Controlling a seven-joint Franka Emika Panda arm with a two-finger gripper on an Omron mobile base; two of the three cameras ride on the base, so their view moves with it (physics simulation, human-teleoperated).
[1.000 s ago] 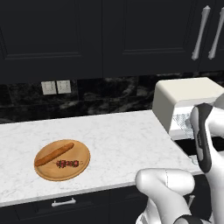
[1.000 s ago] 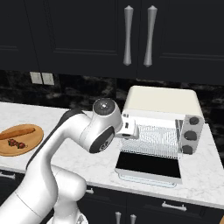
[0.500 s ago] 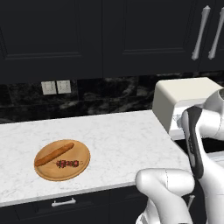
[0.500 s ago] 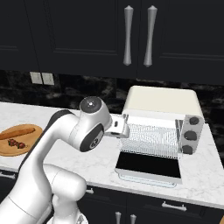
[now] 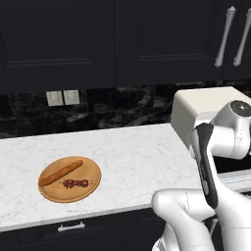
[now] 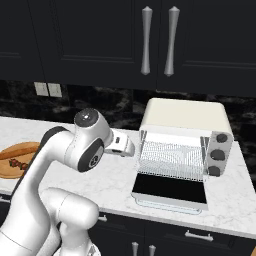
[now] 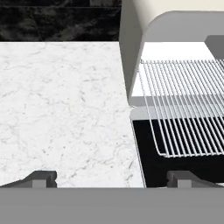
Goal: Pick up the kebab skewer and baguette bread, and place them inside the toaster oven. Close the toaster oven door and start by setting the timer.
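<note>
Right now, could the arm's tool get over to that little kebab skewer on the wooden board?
Probably yes. The open tool hangs by the toaster oven, across bare counter from the kebab skewer, which lies uncovered beside the baguette.

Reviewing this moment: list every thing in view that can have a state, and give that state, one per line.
toaster oven: open, nothing on its wire rack
toaster oven door: folded down flat
gripper: open, empty, over the counter beside the oven's left wall
baguette bread: lying on the round wooden board
kebab skewer: lying on the board, just in front of the baguette
upper cabinets: closed
</note>
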